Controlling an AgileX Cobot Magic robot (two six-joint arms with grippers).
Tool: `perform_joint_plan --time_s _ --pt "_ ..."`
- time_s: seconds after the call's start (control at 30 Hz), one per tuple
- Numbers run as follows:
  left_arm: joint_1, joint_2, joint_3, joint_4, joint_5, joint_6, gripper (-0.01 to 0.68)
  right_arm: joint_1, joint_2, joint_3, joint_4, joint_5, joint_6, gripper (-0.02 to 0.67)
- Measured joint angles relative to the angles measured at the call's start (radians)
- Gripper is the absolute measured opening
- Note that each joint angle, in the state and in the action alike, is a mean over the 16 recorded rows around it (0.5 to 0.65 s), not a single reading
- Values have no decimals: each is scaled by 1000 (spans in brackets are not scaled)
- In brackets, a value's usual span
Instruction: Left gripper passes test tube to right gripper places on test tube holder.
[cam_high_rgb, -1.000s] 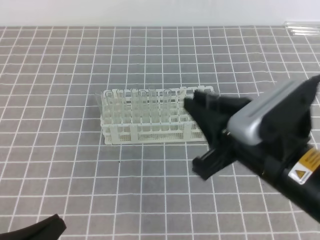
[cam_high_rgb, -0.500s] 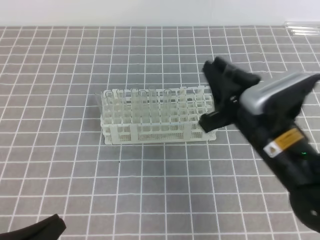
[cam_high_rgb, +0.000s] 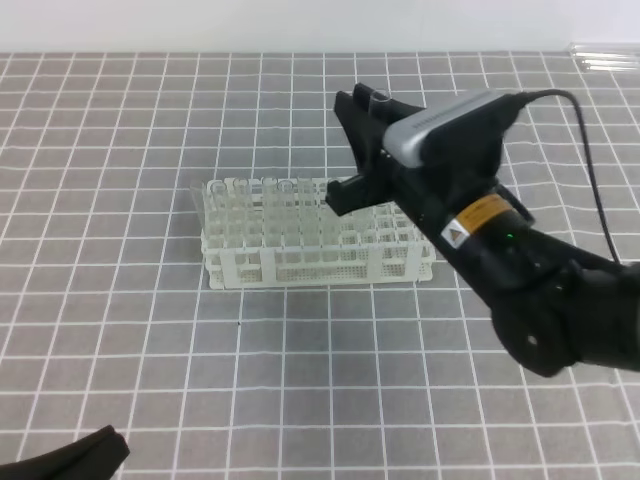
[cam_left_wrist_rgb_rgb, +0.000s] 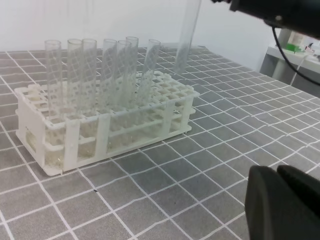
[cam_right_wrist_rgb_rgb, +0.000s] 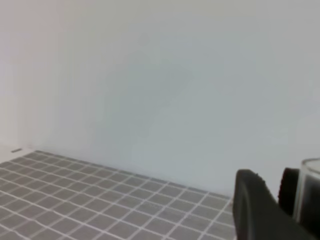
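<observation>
Clear glass — the test tube (cam_left_wrist_rgb_rgb: 187, 35) hangs upright above the far side of the test tube holder (cam_high_rgb: 310, 262), its rounded bottom not yet in any hole. Its upper end is pinched in the right pincer (cam_high_rgb: 362, 105), which hovers over the rack's back right part. Several other tubes (cam_left_wrist_rgb_rgb: 100, 75) stand in the white lattice. Low at the bench's (cam_high_rgb: 120, 330) near left corner, the left pincer (cam_left_wrist_rgb_rgb: 282, 200) is closed on nothing.

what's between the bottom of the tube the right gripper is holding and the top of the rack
Nothing but air. In the left wrist view the test tube hangs upright from the right gripper, its rounded bottom clear above the test tube holder, apart from the tubes already standing there.
</observation>
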Motion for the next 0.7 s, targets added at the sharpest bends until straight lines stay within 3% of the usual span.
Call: perform_joint_plan --time_s 0.7 --pt "0 -2 -2 0 -1 0 0 -17 136 -136 12 80 1 83"
